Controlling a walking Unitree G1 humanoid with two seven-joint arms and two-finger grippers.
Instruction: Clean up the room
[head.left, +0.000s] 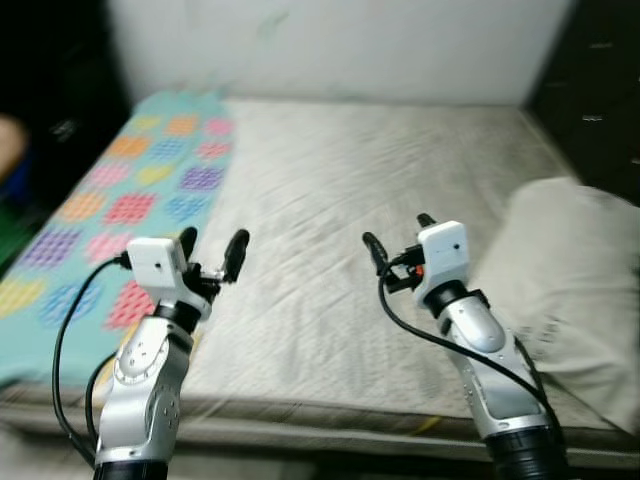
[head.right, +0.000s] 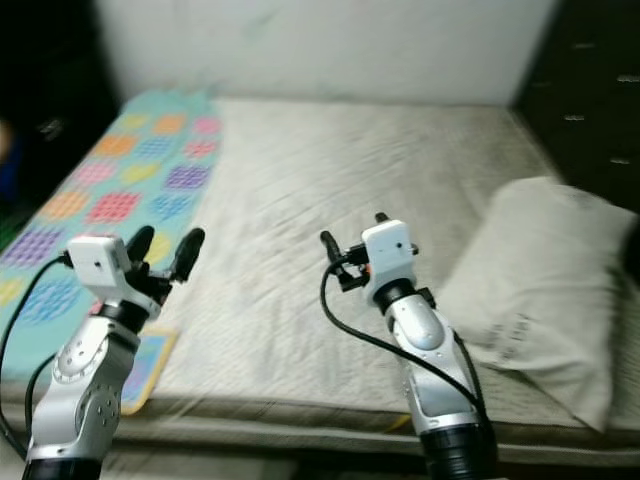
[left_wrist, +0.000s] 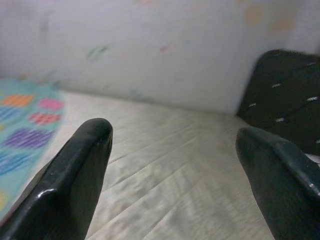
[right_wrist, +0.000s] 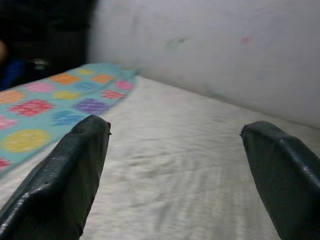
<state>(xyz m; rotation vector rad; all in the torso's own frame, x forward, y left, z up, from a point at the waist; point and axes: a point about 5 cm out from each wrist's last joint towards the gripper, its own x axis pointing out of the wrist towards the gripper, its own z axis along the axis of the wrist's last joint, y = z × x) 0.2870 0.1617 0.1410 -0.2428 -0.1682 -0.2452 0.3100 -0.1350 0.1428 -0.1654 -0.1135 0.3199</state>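
Both arms are raised over the near edge of the bed (head.left: 330, 190), the left gripper (head.left: 212, 248) and right gripper (head.left: 398, 245) each spread wide and holding nothing, with a pale pillow (head.left: 565, 280) on the mattress's right and a patterned blanket (head.left: 120, 200) along its left, before a white wall (head.left: 340, 45).

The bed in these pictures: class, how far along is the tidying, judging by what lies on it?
Done: nothing clearly. In hand: nothing; the left gripper and right gripper hover open above the mattress. Left: the pillow sits askew at the right edge, and the colourful blanket drapes along the left side.
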